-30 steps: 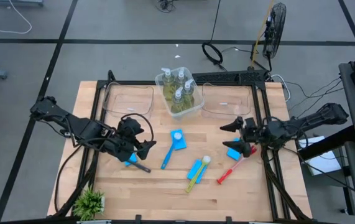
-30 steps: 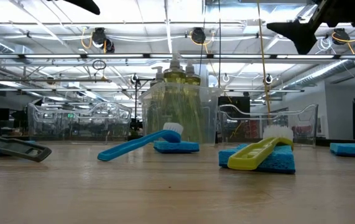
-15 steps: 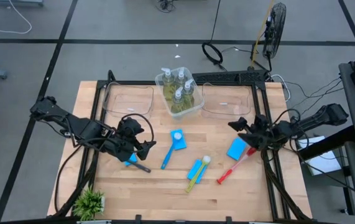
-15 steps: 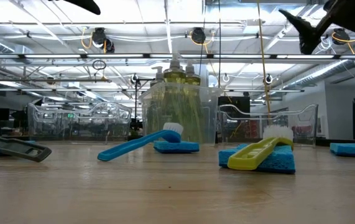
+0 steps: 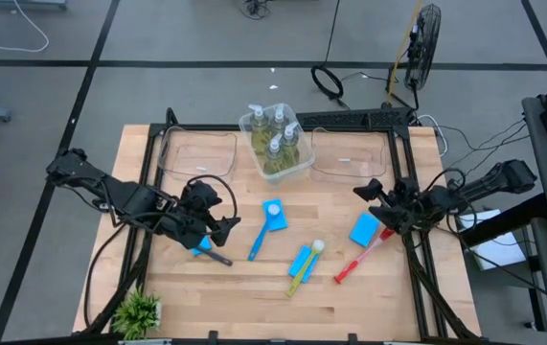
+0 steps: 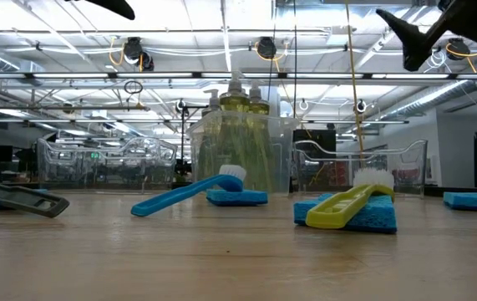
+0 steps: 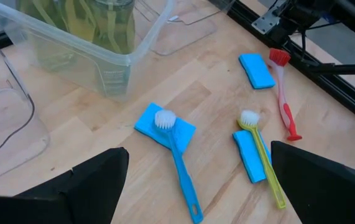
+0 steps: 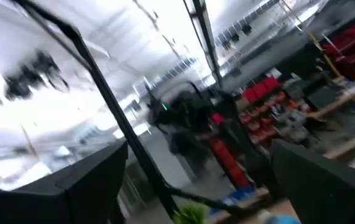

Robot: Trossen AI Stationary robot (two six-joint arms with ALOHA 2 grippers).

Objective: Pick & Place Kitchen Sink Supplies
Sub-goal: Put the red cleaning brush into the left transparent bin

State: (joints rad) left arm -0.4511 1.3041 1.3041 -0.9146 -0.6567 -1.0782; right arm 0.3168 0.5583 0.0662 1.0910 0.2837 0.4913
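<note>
Several clear pump bottles (image 5: 275,134) stand in a clear bin (image 5: 302,163) at the back middle. A blue brush (image 5: 257,244) lies with its head on a blue sponge (image 5: 277,222). A yellow-green brush (image 5: 307,260) lies across another sponge (image 5: 298,261). A red brush (image 5: 357,261) lies beside a third sponge (image 5: 364,230). A black brush (image 5: 218,257) lies partly over a sponge (image 5: 199,245). My left gripper (image 5: 223,218) hangs open, high above that pair. My right gripper (image 5: 369,203) is open near the right frame, tipped upward, and holds nothing.
Two clear bins without contents (image 5: 196,153) (image 5: 348,153) flank the bottle bin along the far edge. A small green plant (image 5: 137,311) stands at the near left corner. Black frame rails (image 5: 412,259) run down both sides. Bare wood lies along the near edge.
My right gripper has drawn back toward the table's right edge and tipped its fingers upward, away from the blue sponge near the red brush, which now shows whole. It has stayed open. My left arm has kept still.
</note>
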